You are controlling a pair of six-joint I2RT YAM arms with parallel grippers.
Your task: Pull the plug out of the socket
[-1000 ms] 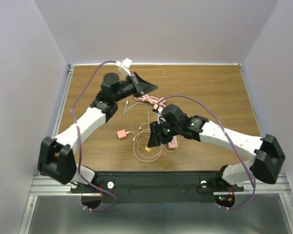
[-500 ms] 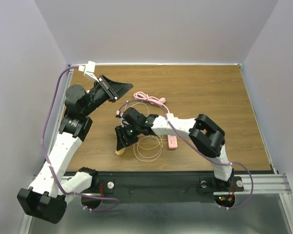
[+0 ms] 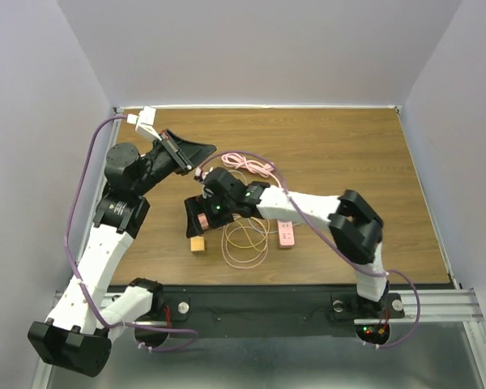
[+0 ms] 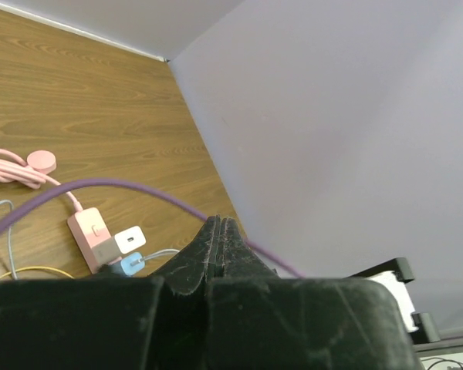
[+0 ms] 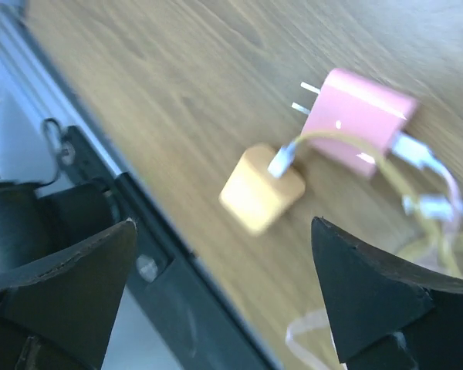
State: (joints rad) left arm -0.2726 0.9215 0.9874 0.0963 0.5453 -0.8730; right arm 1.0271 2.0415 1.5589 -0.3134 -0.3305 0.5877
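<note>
The pink power strip (image 3: 286,236) lies flat right of centre, partly under my right arm. In the left wrist view the pink power strip (image 4: 91,233) carries a white plug (image 4: 130,239) and a blue plug (image 4: 130,264) at one end. Its pink coiled cord (image 3: 247,164) lies behind it. My left gripper (image 3: 196,151) is shut and empty, raised above the table's back left, far from the strip; its tips (image 4: 218,225) are pressed together. My right gripper (image 5: 224,223) is open and empty, hovering left of the strip over a yellow cube adapter (image 5: 262,187).
A small pink cube adapter (image 5: 359,123) with bare prongs lies beside the yellow cube (image 3: 198,245). Thin yellow and pink cable loops (image 3: 245,241) lie between the cubes and the strip. The table's near edge and black base rail (image 5: 162,277) are close below the right gripper.
My right arm swung left, away from the power strip, to the cube adapters. My left arm drew back to the left and lifted. The yellow cube now shows uncovered.
</note>
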